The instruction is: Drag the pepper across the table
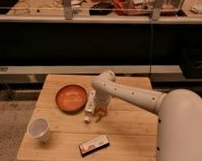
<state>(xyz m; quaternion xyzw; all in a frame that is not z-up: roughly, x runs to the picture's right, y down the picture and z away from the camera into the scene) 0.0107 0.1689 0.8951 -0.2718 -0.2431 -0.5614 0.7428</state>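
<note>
The small orange pepper (100, 114) lies near the middle of the light-wood planked table (127, 133), just right of the round orange-brown plate (71, 97). My white arm reaches in from the right and bends down over the table. My gripper (90, 113) points down at the tabletop, right beside the pepper on its left, between the pepper and the plate's rim. The arm's wrist hides part of the pepper from above.
A white cup (38, 129) stands near the table's front left corner. A dark flat rectangular box (94, 145) lies near the front edge. Behind the table is a dark low wall, with cluttered shelves above it.
</note>
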